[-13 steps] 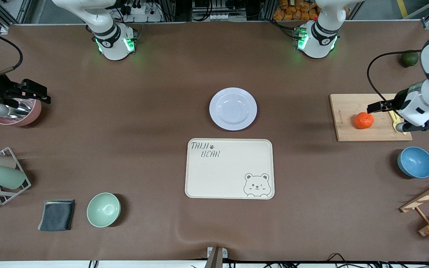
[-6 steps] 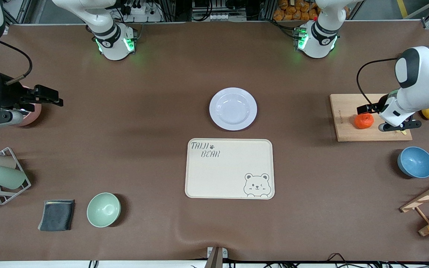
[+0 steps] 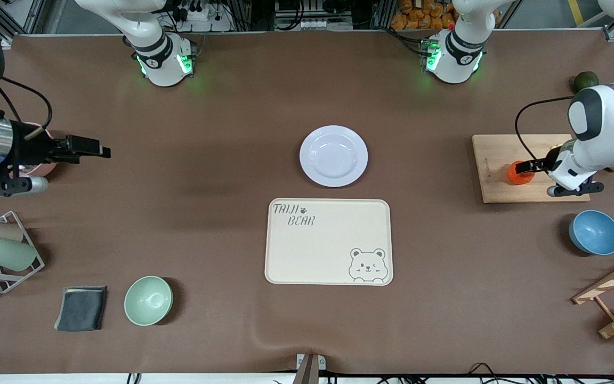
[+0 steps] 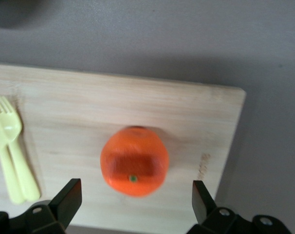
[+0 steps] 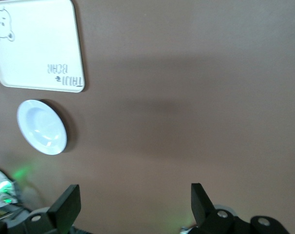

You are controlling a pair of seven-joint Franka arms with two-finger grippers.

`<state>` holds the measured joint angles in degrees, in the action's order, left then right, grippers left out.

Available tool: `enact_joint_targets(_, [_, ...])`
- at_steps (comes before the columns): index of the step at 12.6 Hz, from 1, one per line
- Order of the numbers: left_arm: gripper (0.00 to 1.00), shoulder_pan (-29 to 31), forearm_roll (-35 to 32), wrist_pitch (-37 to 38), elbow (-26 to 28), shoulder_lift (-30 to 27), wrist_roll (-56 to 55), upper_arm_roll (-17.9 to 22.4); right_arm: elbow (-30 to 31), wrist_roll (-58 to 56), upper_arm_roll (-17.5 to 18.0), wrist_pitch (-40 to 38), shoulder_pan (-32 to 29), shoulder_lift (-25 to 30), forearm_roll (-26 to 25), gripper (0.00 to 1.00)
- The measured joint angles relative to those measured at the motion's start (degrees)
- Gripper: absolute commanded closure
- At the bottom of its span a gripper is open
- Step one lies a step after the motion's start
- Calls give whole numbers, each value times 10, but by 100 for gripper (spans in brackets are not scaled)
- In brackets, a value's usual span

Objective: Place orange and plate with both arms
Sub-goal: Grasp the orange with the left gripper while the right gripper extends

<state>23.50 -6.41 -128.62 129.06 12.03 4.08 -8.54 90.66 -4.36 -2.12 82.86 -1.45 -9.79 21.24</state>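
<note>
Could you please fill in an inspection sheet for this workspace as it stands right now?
Surface: brown table mat.
Job's things: orange on the cutting board; plate bare, farther from the camera than the bear tray.
Clutter: green bowl, blue bowl, dark cloth, cup rack.
Grippers: left gripper open over the orange; right gripper open over bare mat.
Cables: black cable on the left arm.
Surroundings: equipment and cables beyond the mat's far edge.

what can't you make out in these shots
- Orange, front view: partly covered by the left hand over it.
- Pink bowl, front view: mostly hidden by the right arm.
- Fork, front view: mostly hidden by the left arm.
- Cups in the rack, front view: cut off by the edge.
</note>
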Motion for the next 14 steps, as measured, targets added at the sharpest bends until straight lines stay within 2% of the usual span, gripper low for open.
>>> enact_joint_targets(3, [0, 0, 0, -9, 0, 19, 1, -2, 31, 2, 0, 19, -13, -13, 59, 0])
enact_joint_targets(6, [0, 0, 0, -11, 0, 24, 1, -3, 59, 4, 2, 32, -13, -15, 97, 0])
enact_joint_targets(11, [0, 0, -2, -25, 0, 49, 1, -3, 150, 4, 8, 93, -7, -15, 187, 0])
enact_joint_targets(14, [0, 0, -36, -36, 0, 60, 1, -3, 181, 3, 9, 126, 7, -15, 216, 0])
